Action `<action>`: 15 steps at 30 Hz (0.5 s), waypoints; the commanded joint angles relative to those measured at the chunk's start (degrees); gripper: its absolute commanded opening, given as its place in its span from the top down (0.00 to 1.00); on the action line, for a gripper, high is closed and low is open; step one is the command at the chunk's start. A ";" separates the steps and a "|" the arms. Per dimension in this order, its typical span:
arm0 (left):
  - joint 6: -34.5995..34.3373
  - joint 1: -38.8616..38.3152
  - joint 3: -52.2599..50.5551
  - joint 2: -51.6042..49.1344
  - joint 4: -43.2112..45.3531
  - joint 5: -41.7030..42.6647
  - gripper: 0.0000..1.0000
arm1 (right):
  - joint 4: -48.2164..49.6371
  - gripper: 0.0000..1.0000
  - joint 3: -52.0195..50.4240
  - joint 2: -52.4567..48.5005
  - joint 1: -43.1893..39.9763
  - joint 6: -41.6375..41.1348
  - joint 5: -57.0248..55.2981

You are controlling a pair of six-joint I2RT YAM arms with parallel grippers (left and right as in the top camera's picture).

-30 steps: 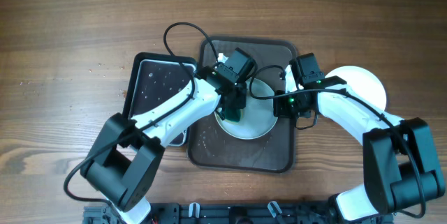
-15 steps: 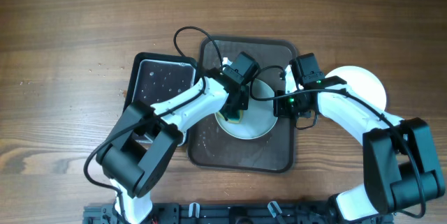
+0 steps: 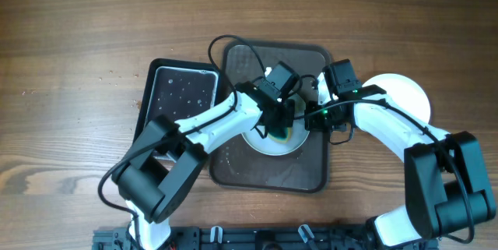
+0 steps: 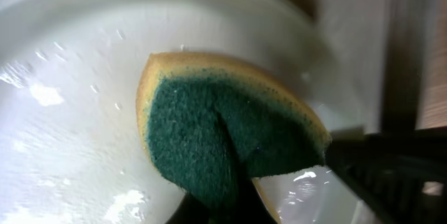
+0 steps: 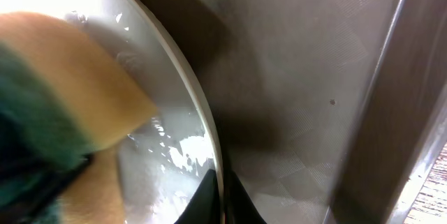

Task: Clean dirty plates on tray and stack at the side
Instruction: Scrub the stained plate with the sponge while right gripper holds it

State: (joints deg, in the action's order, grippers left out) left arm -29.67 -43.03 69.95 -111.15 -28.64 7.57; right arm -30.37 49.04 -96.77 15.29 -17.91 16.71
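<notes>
Left pincer (image 3: 278, 125) pinches a sponge (image 4: 223, 140) on the plate (image 3: 268, 146) in the tray (image 3: 268, 175). Right pincer (image 3: 310, 117) pinches its rim. A second plate (image 3: 406, 94) lies centre right, so stacking looks unfinished.

The sponge (image 4: 230, 140) is dark green over yellow, the plate (image 4: 70, 133) glossy white, the tray (image 5: 293, 77) dark brown, and the surface (image 3: 78, 32) brown wood grain.

Under the left end effector (image 3: 278, 124), the sponge (image 4: 223, 133) lies on a plate (image 3: 268, 144) inside the tray (image 3: 264, 170). That plate's right rim sits between the fingers of the right end effector (image 5: 222, 197). Right of it, 1 other plate (image 3: 406, 98) lies on the desk (image 3: 78, 32). Left of the left end effector, beside the tray, lies the smaller tray (image 3: 183, 94).
</notes>
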 commanded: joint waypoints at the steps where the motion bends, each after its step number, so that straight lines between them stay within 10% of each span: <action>1: -0.79 -0.20 -0.63 -1.38 -4.74 -6.99 0.96 | -0.33 0.96 -0.76 -0.92 -0.24 0.98 -1.46; 7: -5.01 -0.20 -0.50 0.24 -15.85 -25.05 0.96 | -0.31 0.96 -0.76 -0.92 -0.24 0.79 -1.29; 15: -6.84 -0.20 -0.50 7.61 -16.37 -22.75 0.96 | -0.42 0.96 -0.76 -0.90 -0.24 0.79 -1.29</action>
State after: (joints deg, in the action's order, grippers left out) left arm -34.20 -43.90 70.26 -108.84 -44.93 -12.40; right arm -30.37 49.04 -96.82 15.66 -17.89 17.80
